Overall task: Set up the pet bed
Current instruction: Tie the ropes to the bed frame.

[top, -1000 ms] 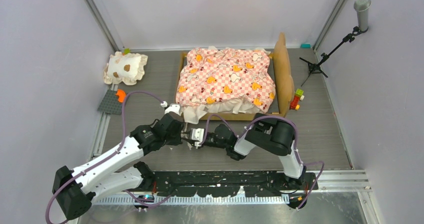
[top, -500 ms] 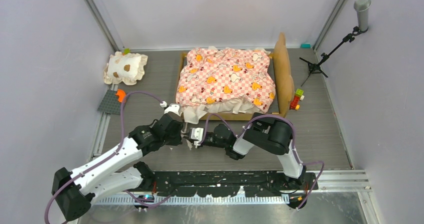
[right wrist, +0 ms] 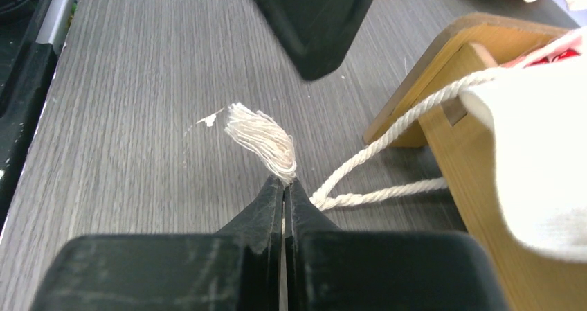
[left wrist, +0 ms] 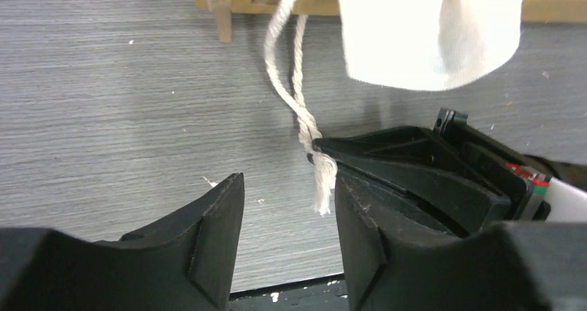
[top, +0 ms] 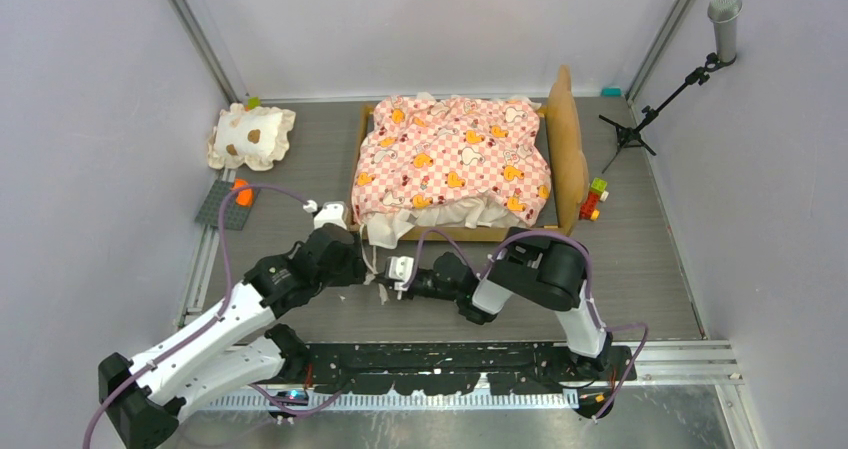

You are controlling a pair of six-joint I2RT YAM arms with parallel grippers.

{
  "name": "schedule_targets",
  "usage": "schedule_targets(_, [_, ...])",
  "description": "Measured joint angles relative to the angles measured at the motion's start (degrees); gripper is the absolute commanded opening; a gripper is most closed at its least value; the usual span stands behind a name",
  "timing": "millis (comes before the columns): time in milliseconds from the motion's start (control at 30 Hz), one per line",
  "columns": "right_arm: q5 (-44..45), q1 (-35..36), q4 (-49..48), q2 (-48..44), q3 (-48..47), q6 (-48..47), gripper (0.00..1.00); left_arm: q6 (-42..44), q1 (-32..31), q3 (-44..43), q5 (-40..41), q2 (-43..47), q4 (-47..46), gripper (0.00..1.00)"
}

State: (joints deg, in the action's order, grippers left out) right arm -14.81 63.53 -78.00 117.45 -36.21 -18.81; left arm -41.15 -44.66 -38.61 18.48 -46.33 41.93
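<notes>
Both grippers sit just off the near left corner of the pet bed (top: 455,164). Right gripper (right wrist: 284,186) pinched tight on the bed's trailing cord (left wrist: 299,110) below its frayed tip; left gripper (left wrist: 287,200) spread, straddling that tip. Cord looks limp, light and slippery: best taken above the fray.

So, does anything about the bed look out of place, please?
The mattress sits rumpled, its cream ruffle spilling over the frame at its near-left corner; the right fingers pinch the cord's frayed end.
</notes>
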Motion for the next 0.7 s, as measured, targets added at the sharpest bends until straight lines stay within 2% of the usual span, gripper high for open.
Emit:
schedule_targets(267, [0.61,0.0,0.0,-2.51,2.82,1.07,0.01,-1.92,4.04,0.52,0.66,1.46,-2.64,0.58])
schedule_targets(500, [0.83,0.0,-0.31,-6.05,3.43,1.27,0.01,-2.12,10.25,6.75,-5.7,-1.03,-12.35,0.56])
schedule_targets(700, [0.81,0.0,-0.37,-6.84,3.43,1.84,0.01,-1.9,11.26,7.74,-8.76,-5.22,-18.21,0.53])
